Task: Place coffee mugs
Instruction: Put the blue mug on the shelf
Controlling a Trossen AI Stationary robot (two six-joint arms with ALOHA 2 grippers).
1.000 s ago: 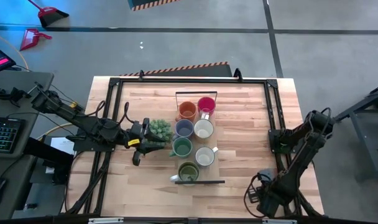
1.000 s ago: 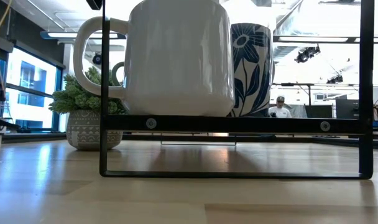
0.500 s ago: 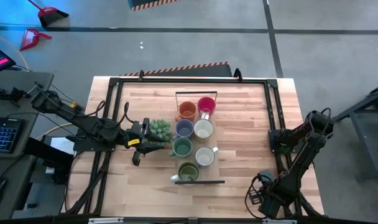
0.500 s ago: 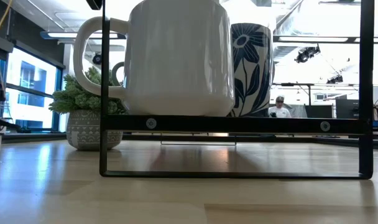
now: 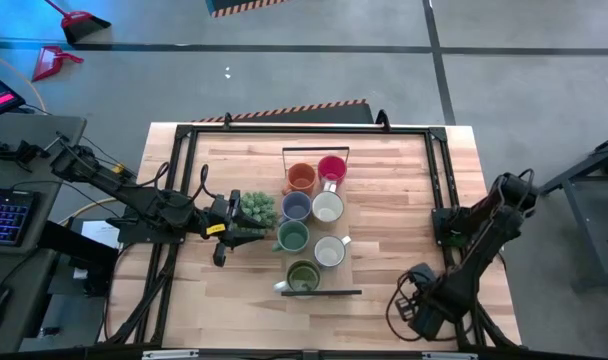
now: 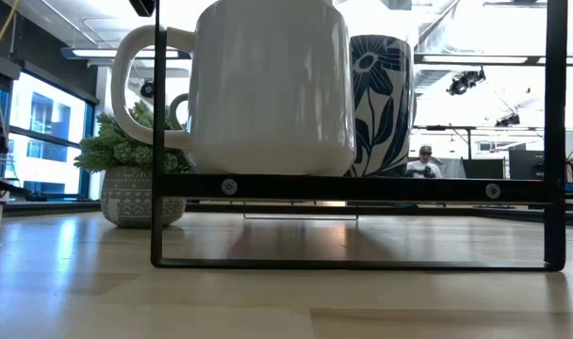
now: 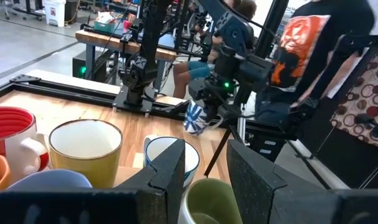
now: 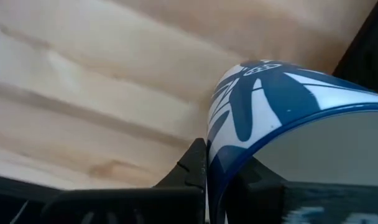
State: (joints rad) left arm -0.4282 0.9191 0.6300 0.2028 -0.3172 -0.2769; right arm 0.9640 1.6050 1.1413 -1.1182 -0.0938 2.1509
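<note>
A large white mug (image 6: 268,85) filled the middle, its handle toward the potted plant (image 6: 136,174) beside it. Just behind stood a white mug with blue flowers (image 6: 381,104). A black metal frame (image 6: 362,188) crossed in front, standing on the wooden desk (image 6: 286,301). A person (image 6: 423,162) showed far behind.

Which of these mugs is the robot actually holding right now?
The white mug with the blue flower pattern, pinched at its rim by the right gripper at the table's near right corner. The other mugs, such as the orange mug, sit untouched on the rack.
</note>
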